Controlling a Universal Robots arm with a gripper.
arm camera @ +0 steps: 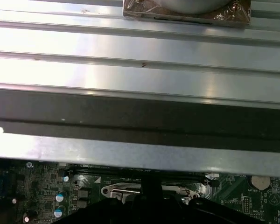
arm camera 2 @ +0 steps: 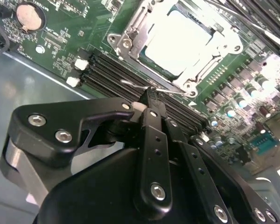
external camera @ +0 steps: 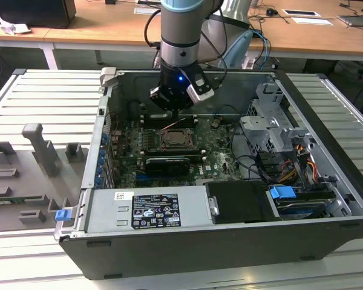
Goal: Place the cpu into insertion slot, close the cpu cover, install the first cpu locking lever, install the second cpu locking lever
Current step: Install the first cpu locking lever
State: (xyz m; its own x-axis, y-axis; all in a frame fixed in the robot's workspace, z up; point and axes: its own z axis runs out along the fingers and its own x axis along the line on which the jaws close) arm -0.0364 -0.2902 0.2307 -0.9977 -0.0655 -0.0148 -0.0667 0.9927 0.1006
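Black gripper fingers look pressed together, their tips touching a thin silvery locking lever beside the memory slots. At one o'clock from the tips in the second wrist view I see the cpu seated in the insertion slot, the cpu cover shut around it. In the exterior view my arm stands over the green motherboard inside the computer case.
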